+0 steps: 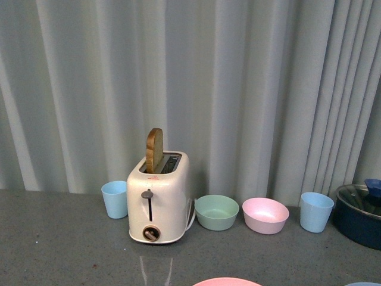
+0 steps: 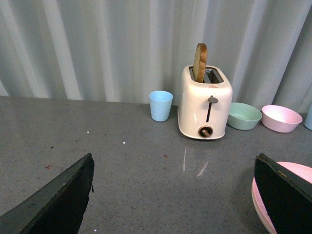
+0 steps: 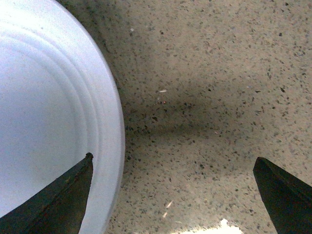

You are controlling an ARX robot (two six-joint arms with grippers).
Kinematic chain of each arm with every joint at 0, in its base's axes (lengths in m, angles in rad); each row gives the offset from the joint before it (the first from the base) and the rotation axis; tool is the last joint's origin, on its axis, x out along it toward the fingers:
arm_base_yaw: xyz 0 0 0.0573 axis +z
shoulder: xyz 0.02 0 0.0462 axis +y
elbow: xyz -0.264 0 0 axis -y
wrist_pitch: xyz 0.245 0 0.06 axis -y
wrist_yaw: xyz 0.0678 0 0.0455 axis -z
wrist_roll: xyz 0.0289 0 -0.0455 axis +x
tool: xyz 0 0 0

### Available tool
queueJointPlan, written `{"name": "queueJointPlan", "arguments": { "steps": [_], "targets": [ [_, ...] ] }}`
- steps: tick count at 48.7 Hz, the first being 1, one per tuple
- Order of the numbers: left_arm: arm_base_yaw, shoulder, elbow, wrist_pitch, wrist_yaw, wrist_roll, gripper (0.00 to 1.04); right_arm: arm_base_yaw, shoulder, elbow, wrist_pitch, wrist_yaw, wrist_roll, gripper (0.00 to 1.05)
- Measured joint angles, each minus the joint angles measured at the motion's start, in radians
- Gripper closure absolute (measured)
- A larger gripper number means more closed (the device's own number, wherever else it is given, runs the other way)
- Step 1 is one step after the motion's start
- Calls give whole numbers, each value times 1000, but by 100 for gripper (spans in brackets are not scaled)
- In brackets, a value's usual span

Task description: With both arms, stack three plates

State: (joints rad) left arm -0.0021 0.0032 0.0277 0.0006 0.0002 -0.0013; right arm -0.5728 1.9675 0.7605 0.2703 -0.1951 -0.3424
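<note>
Right gripper (image 3: 173, 157) is standing spread wide and holding nothing. One finger is hanging over the blue plate (image 3: 48, 112), the other over bare counter (image 3: 219, 73), with the rim lying between the jaws. Left gripper (image 2: 173, 156) is likewise spread and empty, one finger showing against the pink plate (image 2: 301, 171); contact cannot be told. Both plates are lying nearer the robot than the toaster (image 1: 158, 199), pink just to its right, blue well to its right. The cream plate is not showing in any view.

Risks, as judged: the blue rim is looking thin and shallow, so a closing jaw may be skating off it or shoving the plate along the counter. A lift by one edge may be tipping the plate. The left finger may be nudging the pink plate out of place.

Surroundings: a bread slice (image 1: 154, 149) is standing in the toaster. A cup (image 1: 115, 199) is sitting left of it. A green bowl (image 1: 216, 211), pink bowl (image 1: 265, 214), second cup (image 1: 316, 211) and dark pot (image 1: 360, 217) are ranging to its right, along the curtain (image 1: 250, 89). None is lying between grippers and plates.
</note>
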Motion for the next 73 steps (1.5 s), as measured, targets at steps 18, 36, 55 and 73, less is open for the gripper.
{"name": "queueJointPlan", "arguments": {
  "steps": [18, 36, 55, 73],
  "targets": [
    [0, 0, 0, 0, 0, 0, 7, 25, 79, 0, 82, -70, 93, 7],
    [0, 0, 0, 0, 0, 0, 7, 34, 121, -14, 132, -96, 144, 29],
    [0, 0, 0, 0, 0, 0, 7, 35, 129, -17, 142, -106, 163, 85],
    [0, 0, 0, 0, 0, 0, 7, 10, 90, -17, 102, -125, 190, 102]
  ]
}}
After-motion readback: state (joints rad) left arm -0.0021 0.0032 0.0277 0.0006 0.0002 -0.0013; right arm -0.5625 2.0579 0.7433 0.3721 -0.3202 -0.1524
